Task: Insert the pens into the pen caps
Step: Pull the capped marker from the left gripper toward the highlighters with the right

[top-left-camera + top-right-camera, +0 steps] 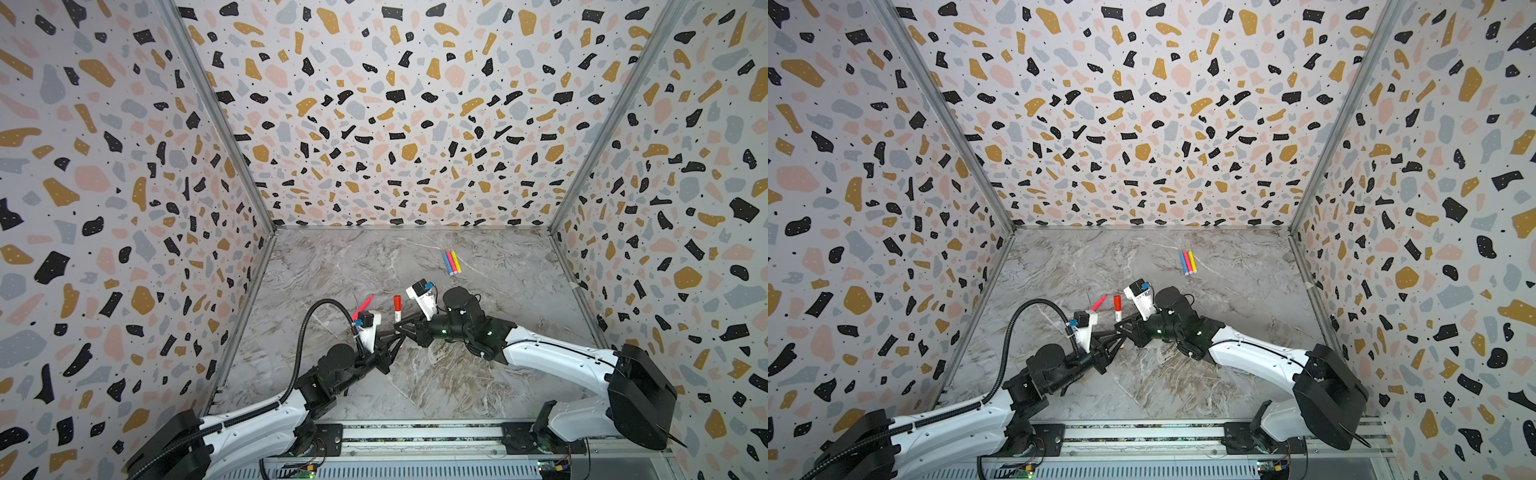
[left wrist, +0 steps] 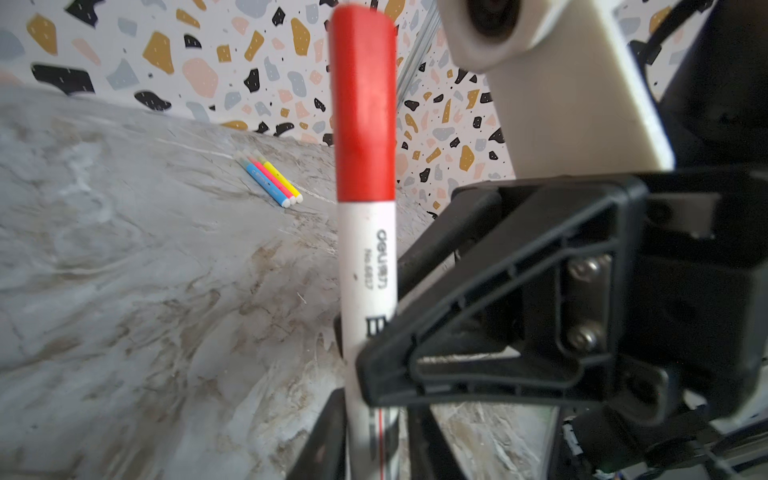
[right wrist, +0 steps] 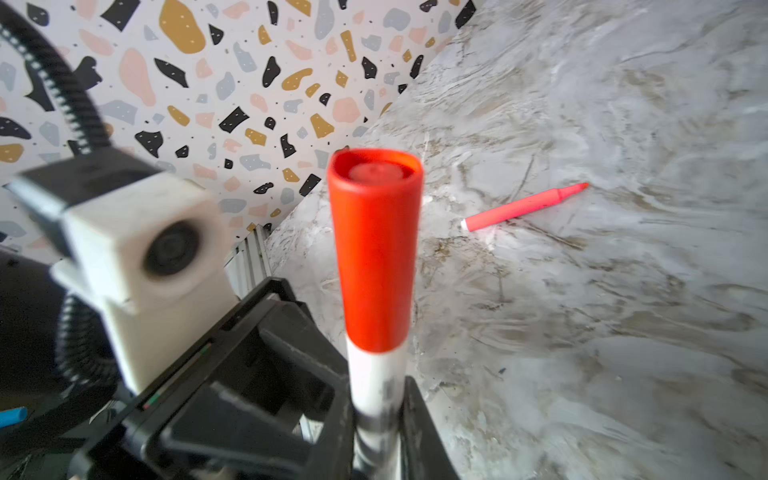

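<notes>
Basically, the white pen (image 1: 397,316) stood nearly upright over the table (image 1: 332,266), roughly mid-table in both top views; the red cap (image 1: 397,302) sat on its upper end; dark print ran down the barrel in the left wrist view.

The right gripper (image 1: 398,326) extended in from 3 o'clock; its fingers (image 2: 386,361) were pinched on the white barrel below the print; the right wrist view showed the same pen rising from between the two fingers, cap end toward the camera.

The left gripper (image 1: 400,338) extended in from 7 o'clock, just under the right one; its fingers (image 2: 324,440) flanked the pen's lower end and looked slightly spread, with a thin gap on one side; whether they touched the barrel could not be told.

The loose pink-red pen (image 1: 363,306) lay flat on the table at 10 o'clock from the white pen, near it but apart; its tapered tip was exposed and aimed at 1 o'clock; its near end was hidden behind the left wrist camera in both top views.

The blue pen (image 1: 447,262), pink pen (image 1: 451,262) and yellow pen (image 1: 456,261) lay side by side, touching, at 1 o'clock from the white pen and well apart from it; their white ends pointed toward 5 o'clock; whether those three were capped could not be told.
</notes>
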